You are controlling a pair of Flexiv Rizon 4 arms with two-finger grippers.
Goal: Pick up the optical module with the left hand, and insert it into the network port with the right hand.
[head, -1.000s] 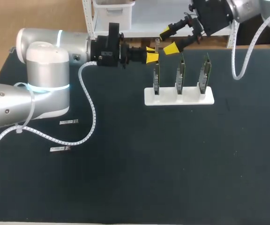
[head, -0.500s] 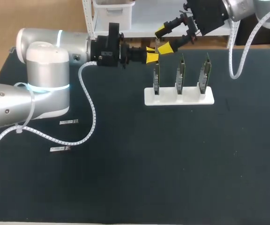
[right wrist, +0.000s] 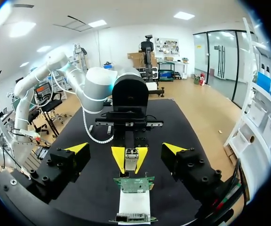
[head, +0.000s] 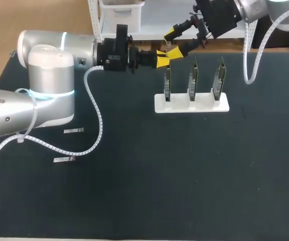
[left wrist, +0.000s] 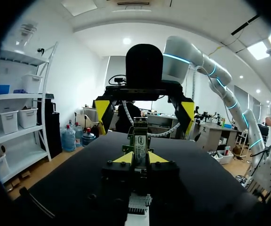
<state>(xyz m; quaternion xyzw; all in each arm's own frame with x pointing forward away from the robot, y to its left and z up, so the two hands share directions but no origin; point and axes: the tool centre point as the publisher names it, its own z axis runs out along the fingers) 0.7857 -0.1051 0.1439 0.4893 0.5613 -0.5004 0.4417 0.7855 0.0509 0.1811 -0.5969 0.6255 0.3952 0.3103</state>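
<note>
The right gripper (head: 173, 43) has slid toward 9 o'clock in the head view, its jaws wide apart, so the optical module (right wrist: 131, 158), clamped in the left gripper (head: 161, 58) with its long axis running 12-to-6, lies just at its 7 o'clock.

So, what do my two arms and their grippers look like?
The left arm and right arm are rounded silver-grey tubes; the left has glowing light-blue rings at its joints. A white spiral-wrapped cable runs along each. The left gripper and right gripper are black, with two yellow-tipped fingers each.
</note>
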